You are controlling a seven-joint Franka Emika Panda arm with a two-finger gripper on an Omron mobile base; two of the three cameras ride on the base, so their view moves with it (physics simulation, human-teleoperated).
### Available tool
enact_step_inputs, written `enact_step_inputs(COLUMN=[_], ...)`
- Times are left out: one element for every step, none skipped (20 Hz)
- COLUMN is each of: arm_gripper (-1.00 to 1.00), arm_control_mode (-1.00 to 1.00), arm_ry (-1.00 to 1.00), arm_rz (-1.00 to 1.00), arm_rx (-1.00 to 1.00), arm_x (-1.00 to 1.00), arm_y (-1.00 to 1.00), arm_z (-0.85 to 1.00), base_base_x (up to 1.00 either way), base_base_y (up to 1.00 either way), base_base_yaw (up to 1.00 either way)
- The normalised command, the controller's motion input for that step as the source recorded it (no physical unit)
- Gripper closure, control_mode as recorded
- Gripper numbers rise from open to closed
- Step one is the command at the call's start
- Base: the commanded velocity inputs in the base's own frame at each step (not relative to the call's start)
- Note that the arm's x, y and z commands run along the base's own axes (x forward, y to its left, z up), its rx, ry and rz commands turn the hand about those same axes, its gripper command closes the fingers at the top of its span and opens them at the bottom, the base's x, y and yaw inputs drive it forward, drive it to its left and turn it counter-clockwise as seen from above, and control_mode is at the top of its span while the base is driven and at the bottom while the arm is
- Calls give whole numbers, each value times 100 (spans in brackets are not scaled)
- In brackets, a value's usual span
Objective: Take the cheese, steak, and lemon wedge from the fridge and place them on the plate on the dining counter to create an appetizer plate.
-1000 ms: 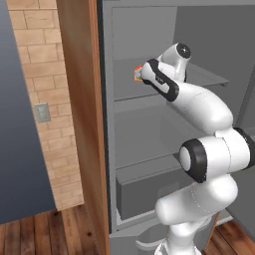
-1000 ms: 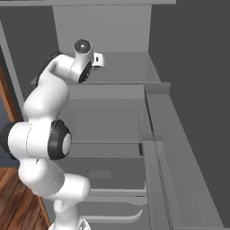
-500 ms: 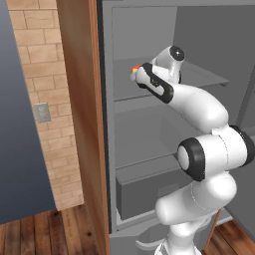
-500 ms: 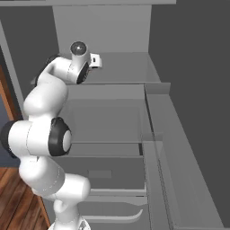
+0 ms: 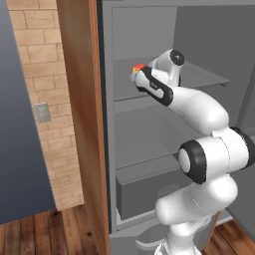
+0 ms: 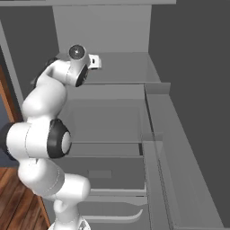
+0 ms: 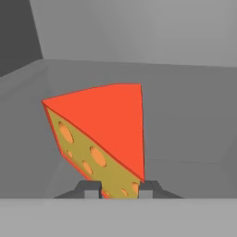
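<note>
The cheese (image 7: 99, 134), an orange-yellow wedge with orange holes and a red top face, sits tilted between my two fingertips (image 7: 92, 189). My gripper (image 7: 119, 190) is shut on its lower end. From the left base view, the cheese (image 5: 138, 66) shows as a small orange spot at the gripper (image 5: 138, 73), just above the upper shelf (image 5: 199, 74) inside the fridge (image 5: 149, 129). Whether it touches the shelf I cannot tell. The steak, lemon wedge, plate and dining counter are out of view.
The wood-brown side panel (image 5: 82, 124) stands close to the left of the arm. A grey drawer (image 5: 142, 191) lies low in the fridge. The open door with its shelves (image 6: 157, 130) runs along the right. A brick wall (image 5: 37, 99) is further left.
The jaws have closed from wide open onto the cheese. The hand has shifted slightly downward.
</note>
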Motion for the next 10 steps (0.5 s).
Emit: enact_step_inputs(arm_gripper=[100, 100, 100, 100, 100, 100, 100, 100, 100, 100], arm_control_mode=[-100, -100, -100, -100, -100, -100, -100, -100, -100, -100], arm_ry=[-7, -4, -2, -2, -3, 0, -1, -2, -1, 0], arm_rz=[-3, -4, -4, -4, -1, -1, -1, 0, 0, 0], arm_rx=[0, 0, 0, 0, 0, 0, 0, 0, 0, 0], arm_x=[-14, -14, -19, -23, -31, -38, -49, -51, -56, -53], arm_y=[0, 0, -3, -5, -10, -13, -12, -9, -6, -5], arm_z=[0, 0, 10, 16, 30, 34, 45, 47, 46, 46], base_base_x=[0, 0, 0, 0, 0, 0, 0, 0, 0, 0], base_base_y=[0, 0, 0, 0, 0, 0, 0, 0, 0, 0], base_base_yaw=[0, 0, 0, 0, 0, 0, 0, 0, 0, 0])
